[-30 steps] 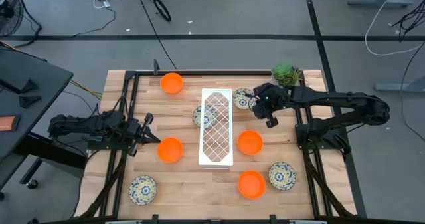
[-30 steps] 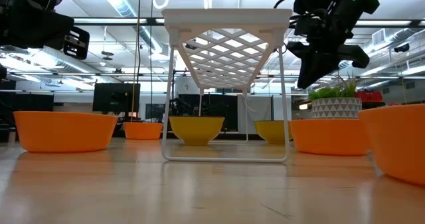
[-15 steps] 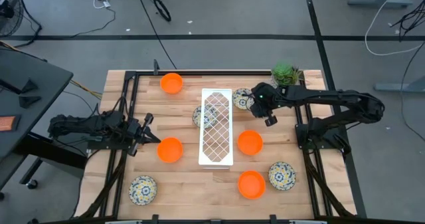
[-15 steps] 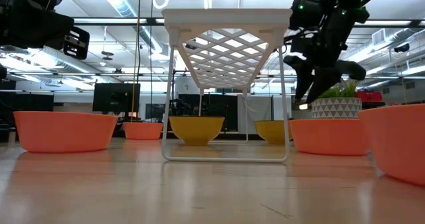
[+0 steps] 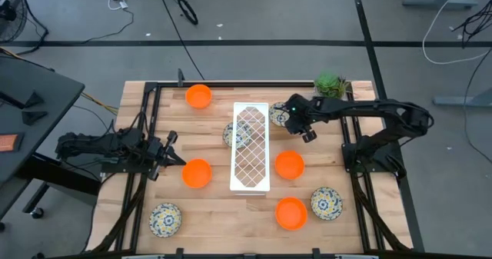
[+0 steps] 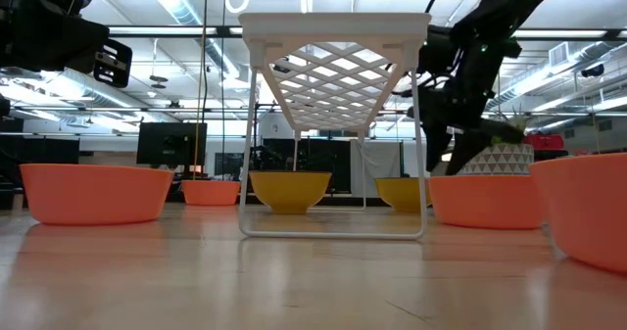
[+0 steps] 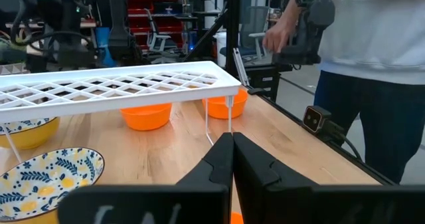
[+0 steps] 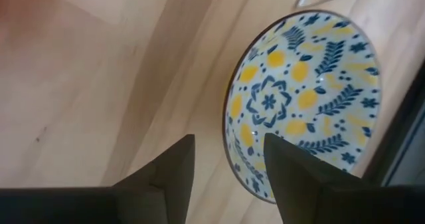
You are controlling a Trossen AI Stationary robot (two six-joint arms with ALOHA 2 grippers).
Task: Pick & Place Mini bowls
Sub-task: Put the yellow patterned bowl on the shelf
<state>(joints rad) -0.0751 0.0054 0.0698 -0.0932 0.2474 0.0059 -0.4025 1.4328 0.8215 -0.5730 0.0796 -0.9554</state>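
We see the right gripper (image 5: 293, 114) over the far right part of the table (image 5: 207, 213), just above a floral bowl (image 5: 280, 114) that sits beside the white rack (image 5: 251, 147); in the right wrist view its fingers (image 8: 166, 167) stand apart, open, straddling the near rim of that floral bowl (image 8: 302, 98); nothing is held; in the low view the right gripper (image 6: 446, 134) hangs beside the rack's right leg, in front of the plant pot (image 6: 497, 157).

The left gripper (image 5: 171, 153) waits at the left side of the table, just beside an orange bowl (image 5: 197, 173); in the left wrist view its fingers (image 7: 229, 164) are pressed together, closed on nothing.

We count 8 bowls in the high view; 4 orange: 1 at the far left corner (image 5: 198, 96), the 1 by the left gripper, 1 right of the rack (image 5: 289, 164), 1 near the front edge (image 5: 291, 213); 4 floral: the 1 under the right gripper, 1 partly under the rack's left edge (image 5: 231, 134), 1 at front right (image 5: 327, 203) touching or just beside the front orange bowl, 1 at front left (image 5: 165, 219).

A plant (image 5: 330, 85) stands at the far right corner; a person (image 7: 372, 64) stands beyond the table in the left wrist view.
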